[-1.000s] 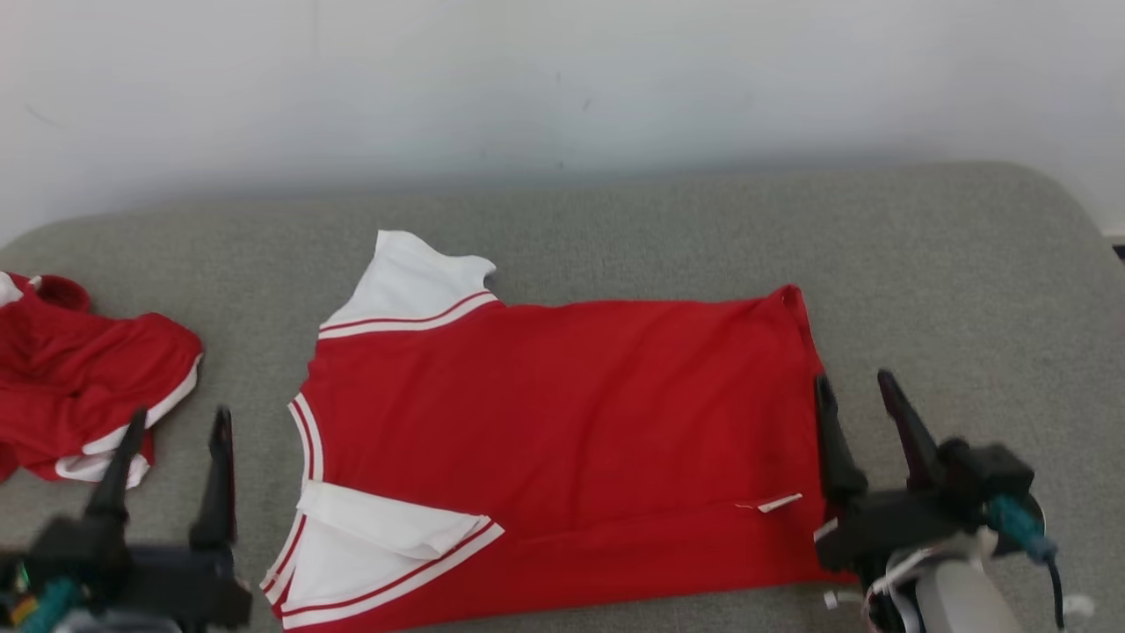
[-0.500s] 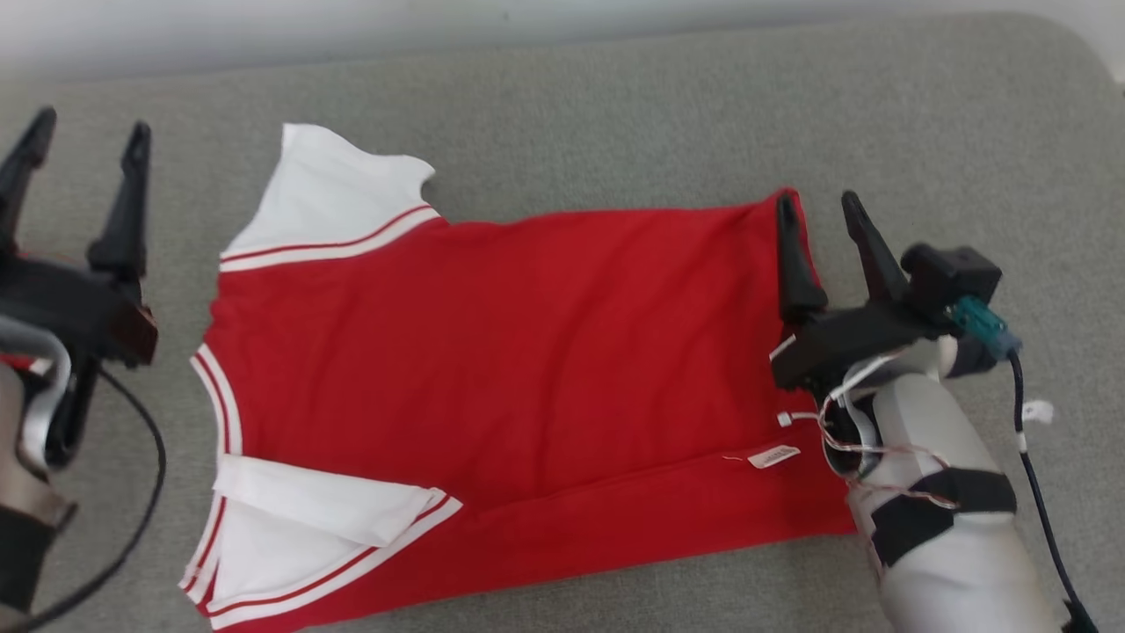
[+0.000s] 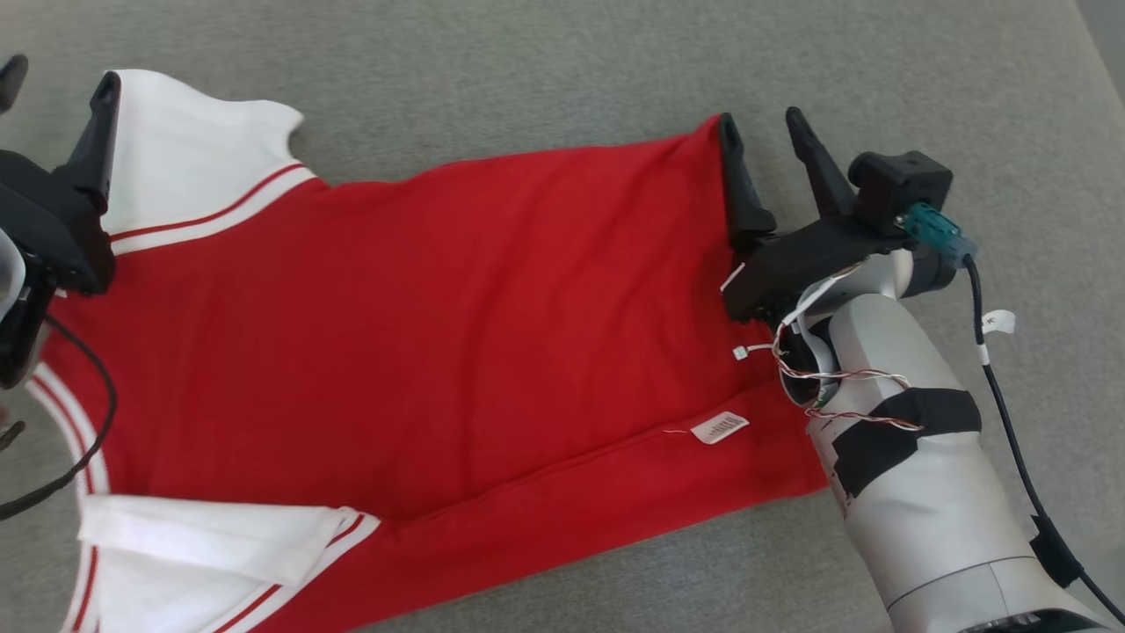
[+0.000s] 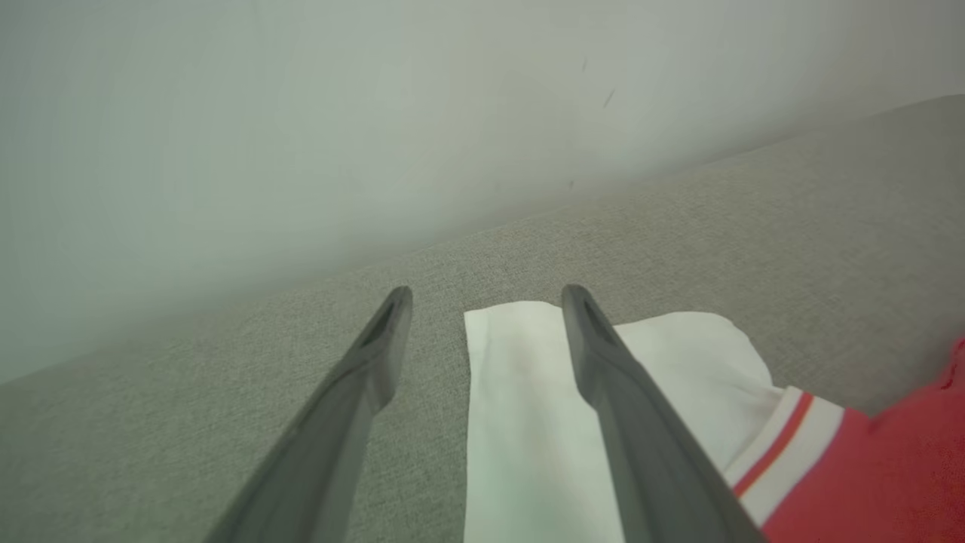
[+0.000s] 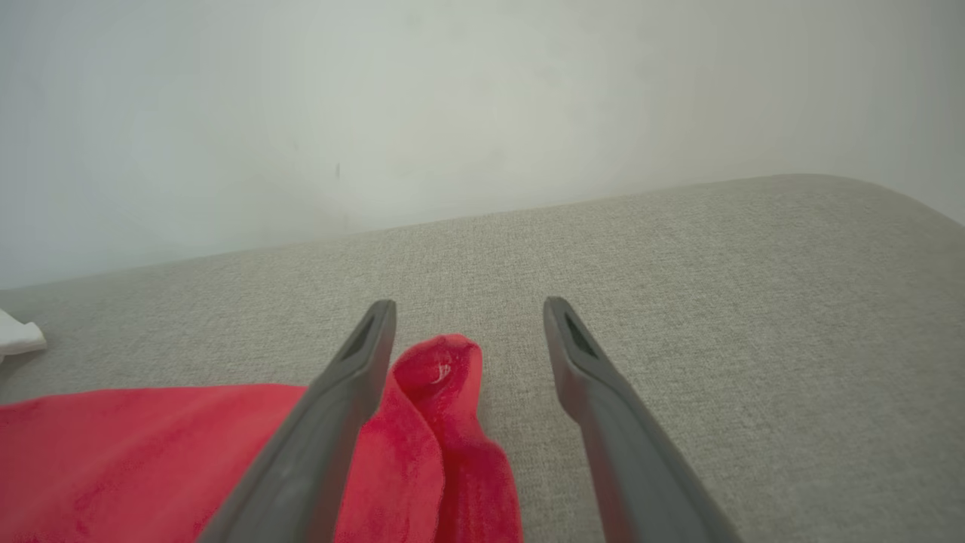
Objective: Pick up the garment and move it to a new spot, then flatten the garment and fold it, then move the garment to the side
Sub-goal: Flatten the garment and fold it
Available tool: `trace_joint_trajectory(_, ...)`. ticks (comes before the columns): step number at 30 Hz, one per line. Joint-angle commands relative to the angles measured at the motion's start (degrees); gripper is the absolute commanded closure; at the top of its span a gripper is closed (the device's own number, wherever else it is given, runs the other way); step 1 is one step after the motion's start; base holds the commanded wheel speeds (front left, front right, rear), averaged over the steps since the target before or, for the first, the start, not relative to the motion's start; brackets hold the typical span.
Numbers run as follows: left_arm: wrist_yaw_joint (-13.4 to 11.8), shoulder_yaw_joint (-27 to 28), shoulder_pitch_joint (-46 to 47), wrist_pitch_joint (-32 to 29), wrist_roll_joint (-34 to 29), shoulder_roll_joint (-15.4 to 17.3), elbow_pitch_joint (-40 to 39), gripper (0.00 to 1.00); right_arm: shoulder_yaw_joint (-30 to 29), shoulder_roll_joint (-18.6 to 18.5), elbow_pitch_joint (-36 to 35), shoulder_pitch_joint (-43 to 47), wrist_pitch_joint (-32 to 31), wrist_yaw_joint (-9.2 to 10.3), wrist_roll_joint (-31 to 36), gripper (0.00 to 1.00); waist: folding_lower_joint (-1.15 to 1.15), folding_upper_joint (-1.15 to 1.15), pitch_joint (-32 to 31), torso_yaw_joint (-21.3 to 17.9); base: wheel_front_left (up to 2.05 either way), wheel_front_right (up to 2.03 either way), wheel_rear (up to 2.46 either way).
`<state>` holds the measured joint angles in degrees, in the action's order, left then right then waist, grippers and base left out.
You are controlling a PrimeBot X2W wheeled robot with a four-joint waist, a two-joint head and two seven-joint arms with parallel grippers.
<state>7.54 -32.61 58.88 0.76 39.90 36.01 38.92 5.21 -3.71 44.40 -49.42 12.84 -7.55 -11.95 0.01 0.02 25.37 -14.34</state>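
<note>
— Grey padded cloth covered the whole bench, with a pale wall behind it. What lay on it?

— One red garment, spread flat across the space between the two grippers. Its body was fairly smooth, apart from a long crease toward the near edge.

— And the grippers?

— The left gripper had its fingers spread wide and held nothing. The far white sleeve lay between those fingers and under the one nearer the other arm. The right gripper was just as wide and just as empty, with the far hem corner bunched up between its fingers, closer to the inner one.

— Which step did that look like?

— The start of a fold, I judged: each gripper was poised over a far corner.

— How to do it well?

— Lower both together and pinch both layers close to the edge. Lift evenly, then carry the far edge toward the near one with the cloth taut between the grippers. The right corner was rucked, so a shallow bite might have slipped. The near sleeve, back toward the left gripper's wrist, was doubled over itself and wanted smoothing.

— Anything smaller?

— A little white label sat on the red cloth just beside the right gripper's wrist.
</note>
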Motion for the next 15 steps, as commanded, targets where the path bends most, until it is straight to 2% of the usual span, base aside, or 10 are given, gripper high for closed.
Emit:
trace_joint_trajectory(1, -0.1, -0.8, 0.6, 0.0, 0.9, 0.3, 0.8, 0.00, 0.6, 0.7, 0.3, -0.7, -0.1, 0.14, -0.5, 0.00, -0.01, -0.02, 1.1, -1.6, 0.00, 0.00, 0.00)
trace_joint_trajectory(10, -0.1, -5.6, 3.9, 0.3, 4.1, 2.2, 7.6, 0.00, 5.5, 1.0, 0.5, -2.9, -0.8, 0.14, -2.0, 0.00, -0.01, -0.02, 2.6, -3.7, 0.00, 0.00, 0.00)
trace_joint_trajectory(15, -0.1, -7.7, 5.6, 0.8, 5.7, 1.7, 10.1, 0.00, 8.1, 1.0, 0.3, -3.9, -2.4, 0.14, -4.1, 0.00, -0.01, -0.02, 3.1, -4.0, 0.00, 0.00, 0.00)
